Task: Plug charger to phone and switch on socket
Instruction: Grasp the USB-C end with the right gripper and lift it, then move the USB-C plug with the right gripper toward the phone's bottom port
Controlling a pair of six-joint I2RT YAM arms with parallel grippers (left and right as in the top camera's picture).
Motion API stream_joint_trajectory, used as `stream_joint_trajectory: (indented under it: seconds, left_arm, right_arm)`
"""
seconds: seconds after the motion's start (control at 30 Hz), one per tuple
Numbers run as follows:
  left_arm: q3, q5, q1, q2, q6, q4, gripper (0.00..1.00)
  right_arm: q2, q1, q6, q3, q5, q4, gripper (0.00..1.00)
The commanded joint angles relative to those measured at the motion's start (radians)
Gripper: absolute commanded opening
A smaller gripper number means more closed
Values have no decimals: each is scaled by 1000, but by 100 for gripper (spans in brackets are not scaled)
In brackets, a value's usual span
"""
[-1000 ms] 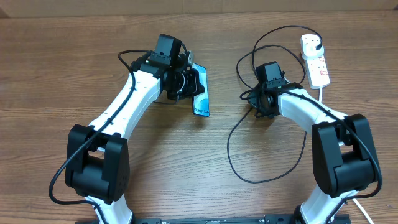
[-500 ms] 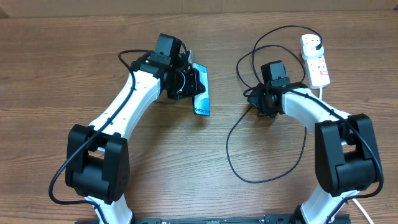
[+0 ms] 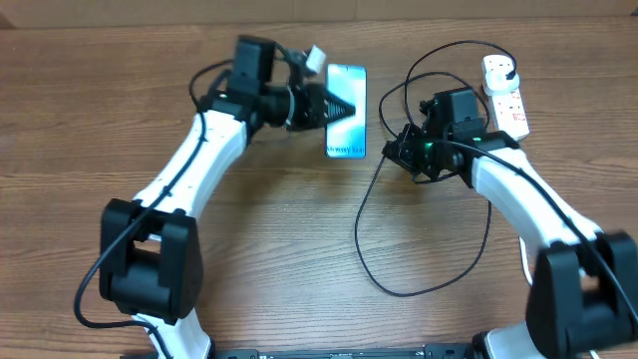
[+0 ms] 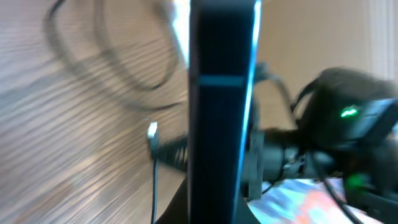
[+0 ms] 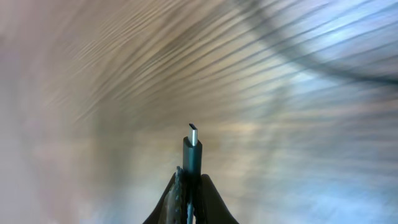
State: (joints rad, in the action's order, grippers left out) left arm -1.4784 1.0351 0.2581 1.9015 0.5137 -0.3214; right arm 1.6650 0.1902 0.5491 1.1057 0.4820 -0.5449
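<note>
My left gripper (image 3: 332, 105) is shut on the phone (image 3: 346, 112) and holds it off the table, its blue-teal screen facing up. In the left wrist view the phone (image 4: 221, 106) is a dark upright bar seen edge on. My right gripper (image 3: 401, 152) is shut on the charger's small connector (image 5: 193, 144), which sticks straight out past its fingertips (image 5: 205, 193). That connector (image 4: 152, 130) hangs just right of the phone's edge. The thin black charger cable (image 3: 365, 234) loops across the table to a black plug (image 3: 510, 68) in the white socket (image 3: 505, 98).
The socket lies at the far right with its thick white cord (image 3: 514, 150) running toward the front. The cable makes a second loop (image 3: 439, 55) behind my right arm. Both wrist views are blurred by motion.
My left arm has lifted the phone and swung it toward the far right, turning the screen upward. My right arm has risen and stretched out, now holding the connector.
</note>
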Motion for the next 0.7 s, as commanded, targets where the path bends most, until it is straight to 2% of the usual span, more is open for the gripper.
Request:
stream_joint_trajectory:
  seconds: [0.0, 0.17, 0.43, 0.67]
  left_arm:
    - [-16, 278, -87, 2, 176, 85, 4]
    - [-16, 366, -173, 2, 342, 172, 4]
    - [-16, 436, -220, 2, 391, 176, 4]
    - [-16, 483, -218, 2, 428, 176, 4]
  right_arm:
    - [-68, -3, -164, 7, 230, -49, 4]
    - [-80, 0, -332, 7, 525, -133, 4]
    - [-80, 13, -425, 7, 881, -153, 4]
    - [-80, 100, -435, 7, 933, -139, 4]
